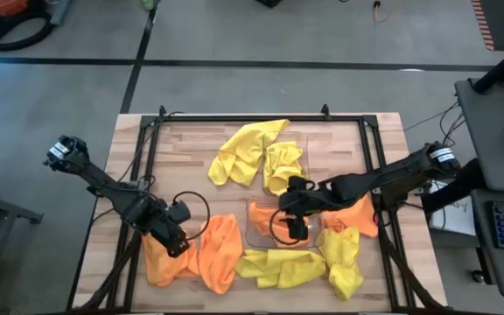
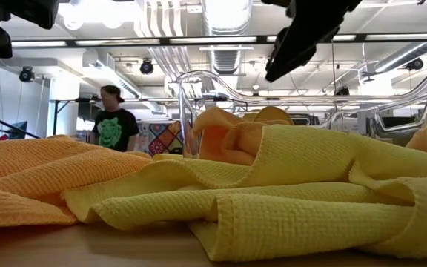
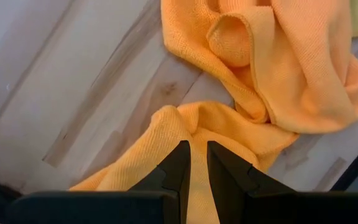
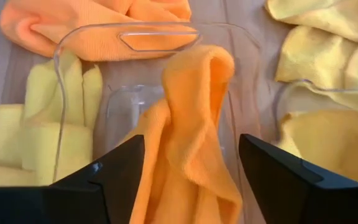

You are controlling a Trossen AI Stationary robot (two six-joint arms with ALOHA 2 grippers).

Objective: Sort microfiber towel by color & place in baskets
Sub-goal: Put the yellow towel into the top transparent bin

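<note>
- Spreading the right jaws wide over the nearer clear basket, apparently to release an orange towel into it.
- Leaving that orange towel standing in a loose upright fold between the two open jaws, touching neither as far as can be seen, its lower part sinking inside the basket walls.
- Keeping the drop centred between the jaws, probably so the cloth is landing inside the rim rather than draping over it.
- Reserving the second basket, off to one side of the right jaws, for yellow; a yellow towel already lying in it.
- Leaving more yellow towels outside the nearer basket's other wall, on the surface, waiting to be sorted.
- Holding the left jaws narrow, nearly together, well above another orange towel on the surface; a fold of that cloth lying well below the tips, not being pinched.
- Placing the left jaws there most likely to be lifting the next orange piece.
- Showing as soft, thick, finely looped cloth: crumpling into rounded folds, slumping under its own weight, holding no flat shape.
- Reading clearly as two colours, bright yellow and warm orange, easy to tell apart.
</note>
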